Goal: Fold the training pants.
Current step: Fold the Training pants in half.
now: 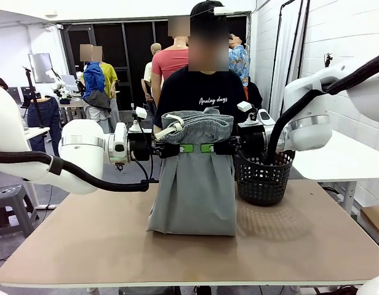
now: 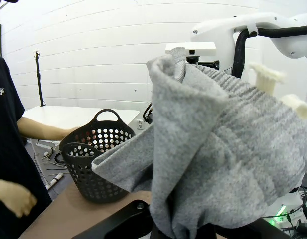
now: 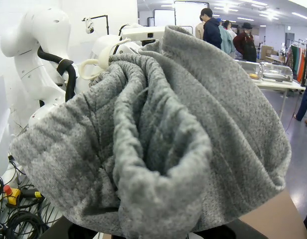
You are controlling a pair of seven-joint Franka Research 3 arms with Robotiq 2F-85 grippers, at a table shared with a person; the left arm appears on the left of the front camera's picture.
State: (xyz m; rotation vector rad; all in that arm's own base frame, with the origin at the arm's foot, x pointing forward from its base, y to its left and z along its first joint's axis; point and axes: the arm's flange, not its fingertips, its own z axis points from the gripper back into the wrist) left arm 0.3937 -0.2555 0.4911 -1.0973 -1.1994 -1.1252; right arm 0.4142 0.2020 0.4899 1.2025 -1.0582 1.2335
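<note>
Both my left hand and right hand pinch the soft light-grey training pants beside the black mesh basket, letting the legs drape onto the surface for folding.

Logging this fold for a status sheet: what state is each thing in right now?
training pants: held up by the waistband, hanging down, lower end resting on the table
left gripper: jaws shut on the pants
right gripper: jaws shut on the pants
black basket: upright on the table, beside the pants
</note>
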